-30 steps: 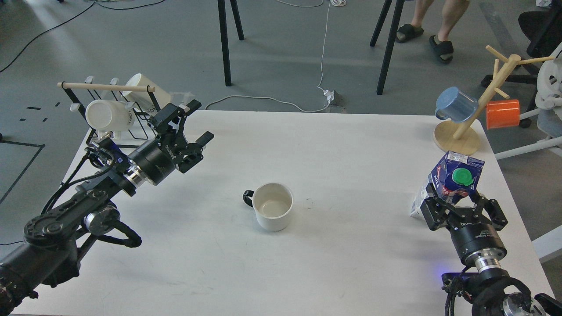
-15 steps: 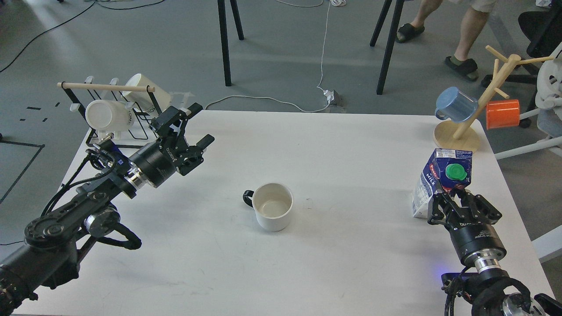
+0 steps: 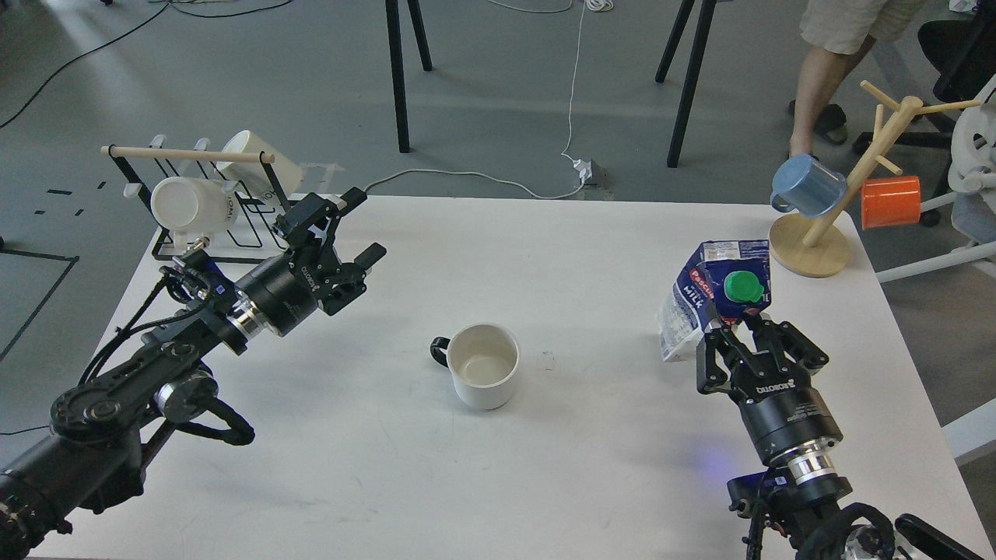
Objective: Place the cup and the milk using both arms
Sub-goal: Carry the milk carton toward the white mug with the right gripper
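A white cup (image 3: 484, 365) is seen standing upright near the middle of the frame on the white desk (image 3: 545, 482), its dark handle turned toward the left edge of the picture and its inside bare. To the right of it, well apart, a blue-and-white milk carton (image 3: 704, 299) with a green cap is held upright; whether its lower edge touches the desk cannot be told. The carton is pinched at its upper part by the right claw (image 3: 759, 342), whose fingers are pressed against it. At the left of the frame the left claw (image 3: 346, 233) is held above the desk with its fingers spread, nothing between them, well apart from the cup. Behind it, at the upper left, a wire rack (image 3: 198, 194) carrying two white mugs is placed. At the upper right a wooden mug tree (image 3: 825, 225) is hung with a blue mug (image 3: 809, 184) and an orange mug (image 3: 891, 202).
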